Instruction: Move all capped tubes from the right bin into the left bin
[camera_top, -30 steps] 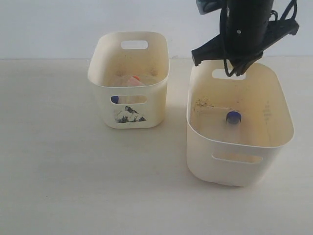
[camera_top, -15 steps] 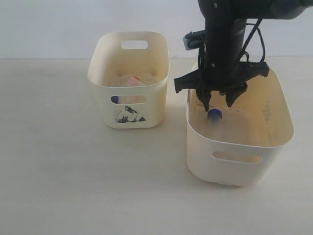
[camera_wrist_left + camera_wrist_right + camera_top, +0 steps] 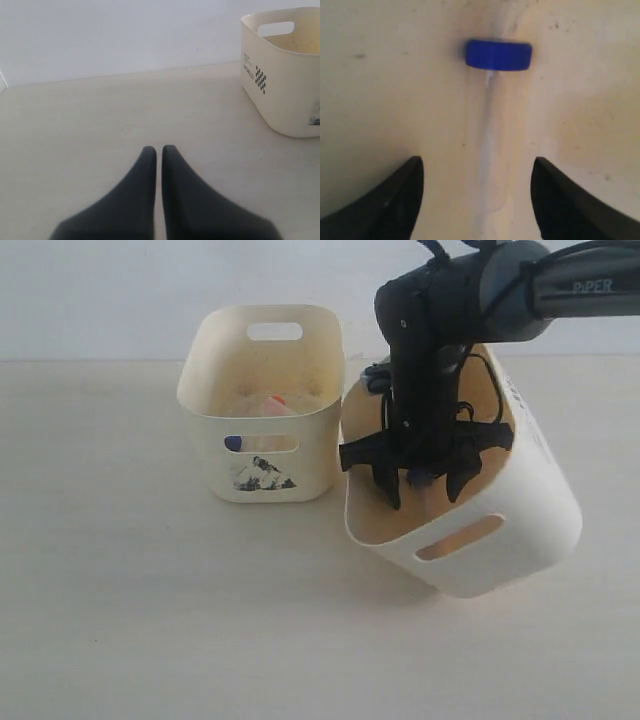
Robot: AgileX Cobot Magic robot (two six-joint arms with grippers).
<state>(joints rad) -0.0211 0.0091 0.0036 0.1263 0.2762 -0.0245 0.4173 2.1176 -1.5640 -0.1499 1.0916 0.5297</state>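
Note:
The right bin (image 3: 525, 530) is tipped over toward the left bin (image 3: 212, 455), which carries a picture sticker (image 3: 265, 476). My right gripper (image 3: 423, 498) is down inside the tipped bin and open. A clear tube with a dark-blue cap (image 3: 498, 54) lies on the bin's inner surface, its body running between the spread fingers of the right gripper (image 3: 476, 161) without touching them. That blue cap (image 3: 420, 477) shows between the fingers. In the left bin lie an orange-capped tube (image 3: 273, 402) and a blue cap (image 3: 234, 443) seen through the slot. My left gripper (image 3: 159, 148) is shut and empty over the table.
The tipped right bin's rim leans close to the left bin's side. In the left wrist view the left bin (image 3: 280, 75) stands off to one side, a checkered label on its wall. The pale tabletop (image 3: 150, 620) and white back wall surround both bins.
My right arm came down into the right bin and moved left. The bin tipped over toward the left bin and slid that way. The blue-capped tube shifted with it.

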